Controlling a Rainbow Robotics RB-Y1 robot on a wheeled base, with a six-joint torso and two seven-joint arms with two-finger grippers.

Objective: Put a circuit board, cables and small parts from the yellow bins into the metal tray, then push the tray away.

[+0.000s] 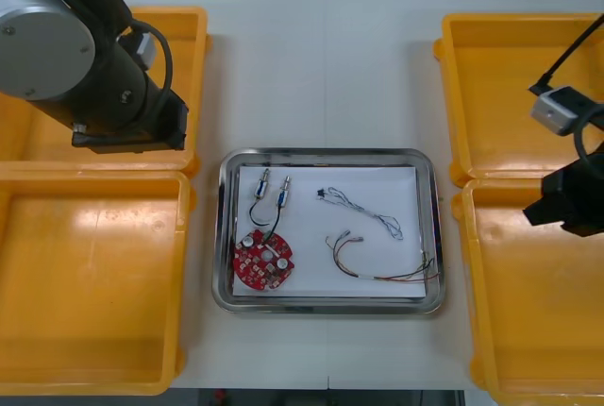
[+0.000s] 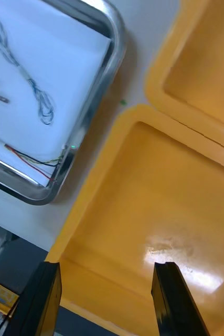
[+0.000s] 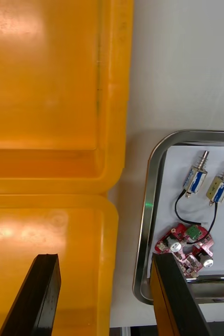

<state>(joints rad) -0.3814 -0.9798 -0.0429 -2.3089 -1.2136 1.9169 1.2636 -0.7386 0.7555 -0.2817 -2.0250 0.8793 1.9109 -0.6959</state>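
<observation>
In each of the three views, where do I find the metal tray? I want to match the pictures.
Front view: the metal tray lies mid-table, between the yellow bins.
Left wrist view: its corner holding the red circuit board, beside the open left gripper.
Right wrist view: its corner holding the twisted blue and white cable, beyond the bin under the open right gripper.
Shared landmark: the tray's white inside.

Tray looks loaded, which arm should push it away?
Probably the left: left gripper, open, hangs over the left bins' edge beside the metal tray; the right gripper, open, sits farther off over a right bin.
</observation>
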